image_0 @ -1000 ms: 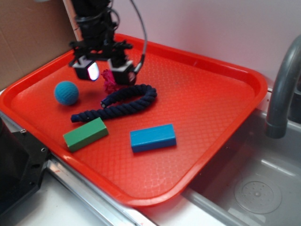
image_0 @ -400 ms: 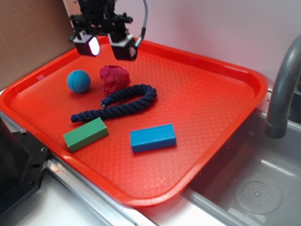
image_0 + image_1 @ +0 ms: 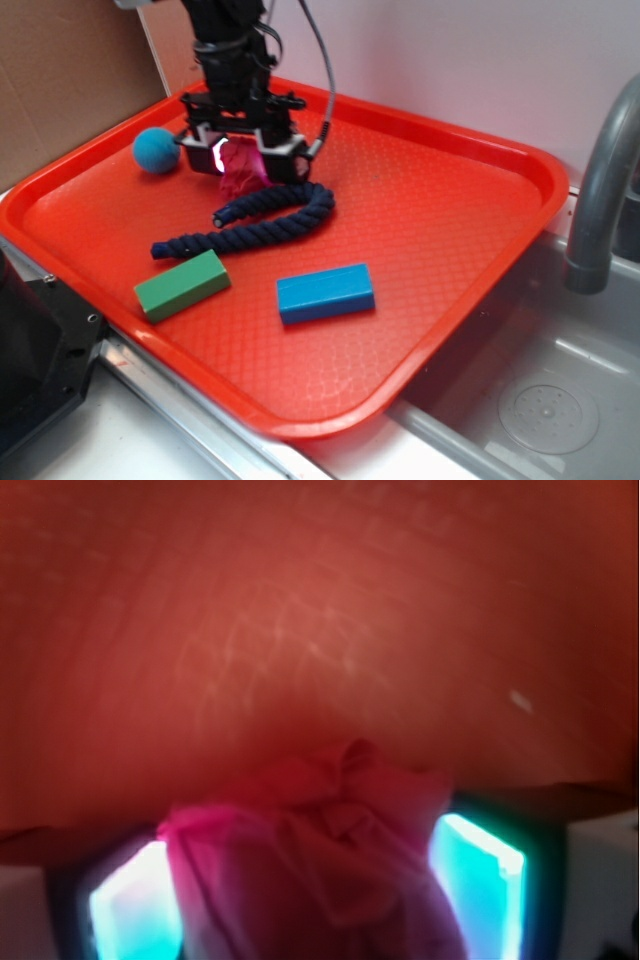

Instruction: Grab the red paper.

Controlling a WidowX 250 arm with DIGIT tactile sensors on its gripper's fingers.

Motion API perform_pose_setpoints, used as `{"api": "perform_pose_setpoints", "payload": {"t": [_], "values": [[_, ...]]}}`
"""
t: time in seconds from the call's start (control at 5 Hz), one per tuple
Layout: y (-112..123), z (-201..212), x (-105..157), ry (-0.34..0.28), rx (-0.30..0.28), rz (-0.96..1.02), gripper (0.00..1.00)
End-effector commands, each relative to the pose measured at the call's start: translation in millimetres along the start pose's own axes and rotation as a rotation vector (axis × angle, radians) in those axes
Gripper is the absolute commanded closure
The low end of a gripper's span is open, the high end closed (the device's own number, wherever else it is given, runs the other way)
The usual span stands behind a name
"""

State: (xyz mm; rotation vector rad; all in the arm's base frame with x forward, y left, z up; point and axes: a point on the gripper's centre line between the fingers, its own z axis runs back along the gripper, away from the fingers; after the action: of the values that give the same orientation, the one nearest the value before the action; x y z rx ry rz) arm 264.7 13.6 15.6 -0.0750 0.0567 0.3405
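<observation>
The pincer [image 3: 240,157] stood low on the tray [image 3: 430,210], jaws apart astride the red paper [image 3: 241,170], not yet clamped; closing squarely before lifting seemed advisable.

Crumpled red paper [image 3: 240,170] between fingers [image 3: 214,155]

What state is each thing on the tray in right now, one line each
gripper: lowered, a finger on each side of the red paper; closure unclear.
red paper: crumpled, on the tray between the fingers.
blue ball: resting free, left of the gripper.
dark rope: lying curved, just in front of the paper.
green block: lying flat.
blue block: lying flat.
tray: flat beside the sink.
</observation>
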Motion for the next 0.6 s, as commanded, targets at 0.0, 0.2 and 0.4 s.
{"api": "perform_pose_setpoints", "payload": {"t": [0.0,0.2,0.4], "values": [[-11,3,-5,0.033,0.032,-0.03,1.0],[-16,22,-5,0.027,0.094,-0.111,1.0],[-22,71,-10,-0.029,0.145,-0.225,1.0]]}}
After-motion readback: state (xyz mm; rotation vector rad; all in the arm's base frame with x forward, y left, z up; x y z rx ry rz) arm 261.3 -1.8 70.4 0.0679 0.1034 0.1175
